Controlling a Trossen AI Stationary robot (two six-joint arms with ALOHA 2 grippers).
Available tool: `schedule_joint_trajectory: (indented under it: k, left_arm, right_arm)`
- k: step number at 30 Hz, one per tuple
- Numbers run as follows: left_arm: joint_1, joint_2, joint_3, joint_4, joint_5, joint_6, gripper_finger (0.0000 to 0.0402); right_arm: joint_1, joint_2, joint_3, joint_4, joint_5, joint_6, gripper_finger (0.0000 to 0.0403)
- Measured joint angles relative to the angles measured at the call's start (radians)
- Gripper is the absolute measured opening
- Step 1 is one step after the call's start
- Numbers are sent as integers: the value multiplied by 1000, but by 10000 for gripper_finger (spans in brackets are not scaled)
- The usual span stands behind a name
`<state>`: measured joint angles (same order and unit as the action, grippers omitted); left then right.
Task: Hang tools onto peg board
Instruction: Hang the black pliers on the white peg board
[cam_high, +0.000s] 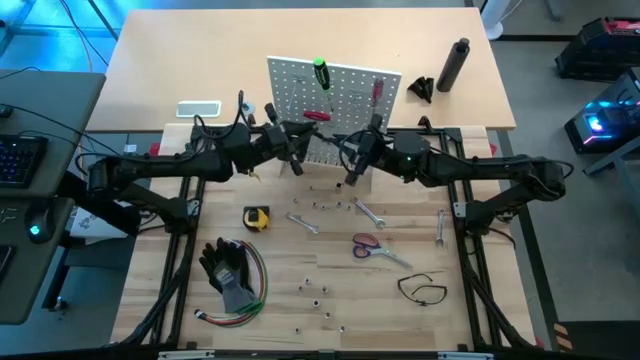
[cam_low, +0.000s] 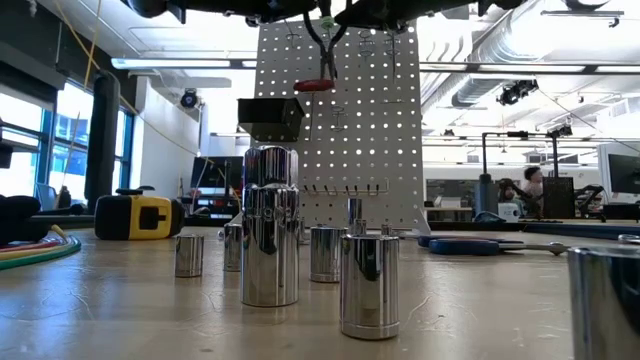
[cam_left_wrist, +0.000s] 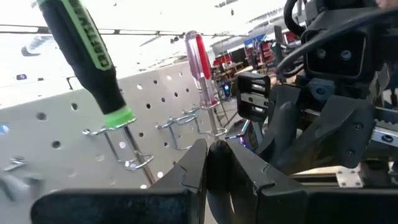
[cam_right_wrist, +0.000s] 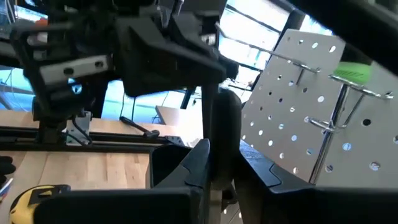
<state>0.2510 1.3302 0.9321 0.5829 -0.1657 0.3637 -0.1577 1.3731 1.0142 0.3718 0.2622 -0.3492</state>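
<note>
Both arms reach in from the sides and meet in front of the peg board, which stands upright at the far middle of the table. The left arm stretches from the left edge toward the centre, and its wrist is bent so that the left gripper points roughly level, just before the lower left part of the board. Its fingers are closed — a dark rounded piece shows between them.

The right arm comes from the right in a mirrored pose, elbow out, with the right gripper held close to the left one. Its fingers look closed around a thin dark upright piece, but what this piece is I cannot tell.

On the board already hang a green-handled screwdriver, a red-handled screwdriver and a red T-handled tool.

The other tools lie on the table in front of the arms — a yellow tape measure, wrenches, red scissors, a thin black loop and small metal sockets scattered near the front edge.
</note>
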Motion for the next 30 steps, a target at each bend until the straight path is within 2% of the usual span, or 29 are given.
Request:
schedule_joint_trajectory:
  k: [5, 13, 30]
  left_arm:
    - [1, 32, 0, 58, 12, -13, 35]
    - [0, 93, 61, 13, 25, -21, 35]
    - [5, 97, 93, -22, -13, 31, 35]
  right_arm:
    - [-13, 1, 11, -9, 0, 0, 38]
    - [-39, 7, 12, -3, -6, 8, 38]
    - [-88, 40, 13, 44, -43, 2, 38]
